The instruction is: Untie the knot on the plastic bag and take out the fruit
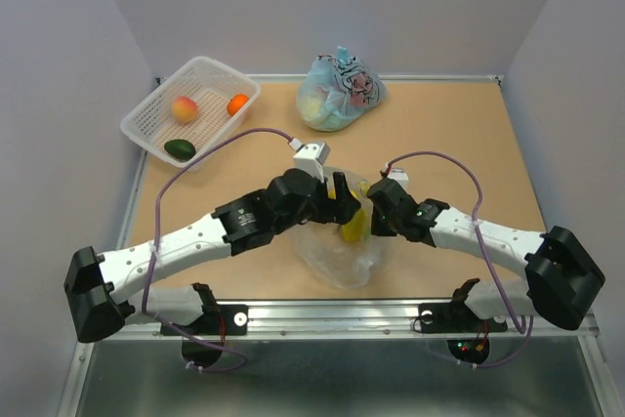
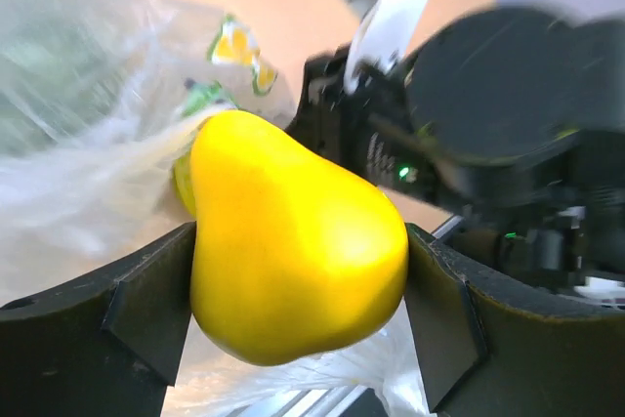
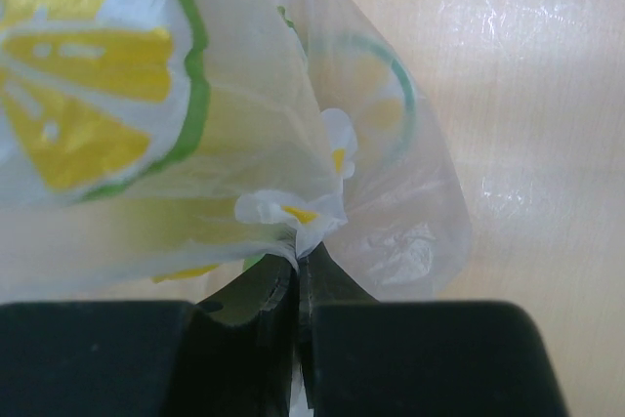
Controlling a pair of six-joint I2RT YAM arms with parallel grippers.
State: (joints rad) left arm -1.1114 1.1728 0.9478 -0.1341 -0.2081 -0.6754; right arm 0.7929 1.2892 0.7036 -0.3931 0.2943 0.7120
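On the tan table point(image 1: 469, 144) between grey walls point(image 1: 332, 7), left tool point(image 2: 298, 324) clamps lemon point(image 2: 293, 231), right tool point(image 3: 298, 285) pinches plastic bag point(image 3: 195, 173)

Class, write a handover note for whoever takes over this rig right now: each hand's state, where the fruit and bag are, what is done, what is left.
Left hand: closed on a yellow lemon at the mouth of the plastic bag.
Right hand: shut, pinching the bag's film.
Basket, far left: peach, orange, dark green fruit.
Done: bag open, three fruits out.
Left: put the lemon in the basket, then check the bag; a green shape seems to show through it.
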